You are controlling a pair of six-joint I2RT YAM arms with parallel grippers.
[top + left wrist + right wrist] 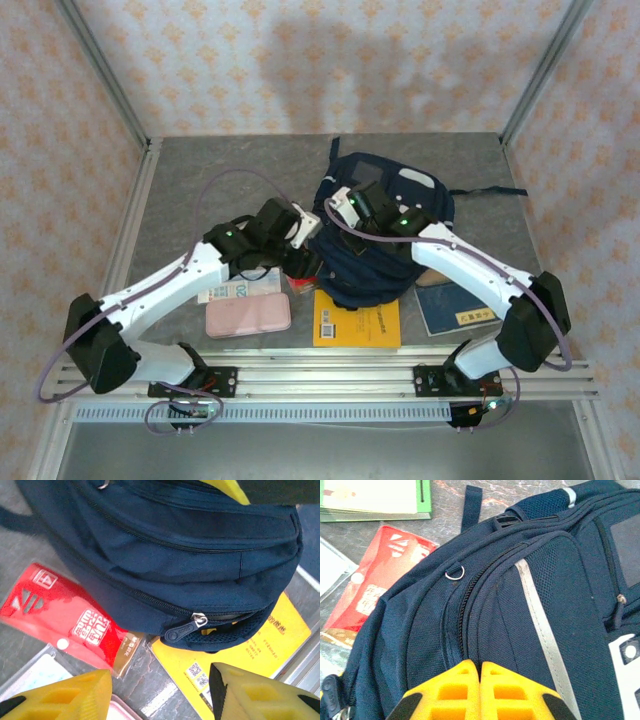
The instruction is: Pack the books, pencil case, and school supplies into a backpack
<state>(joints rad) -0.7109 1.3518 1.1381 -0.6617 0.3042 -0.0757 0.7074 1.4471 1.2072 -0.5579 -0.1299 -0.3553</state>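
Grey bench holds the backpack. With your right jaws shut atop it, centre your open left jaws on the zip pull.

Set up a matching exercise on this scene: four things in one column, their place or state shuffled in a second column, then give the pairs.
Things:
1. pink pencil case
2. yellow book
3. left pincer
4. right pincer

Place or state:
A. shut, just above the backpack
B. open, facing the zip pull
C. partly under the backpack's near edge
D. flat on the table, left of the yellow book, clear of the backpack

Pairs: 1-D, 2-C, 3-B, 4-A
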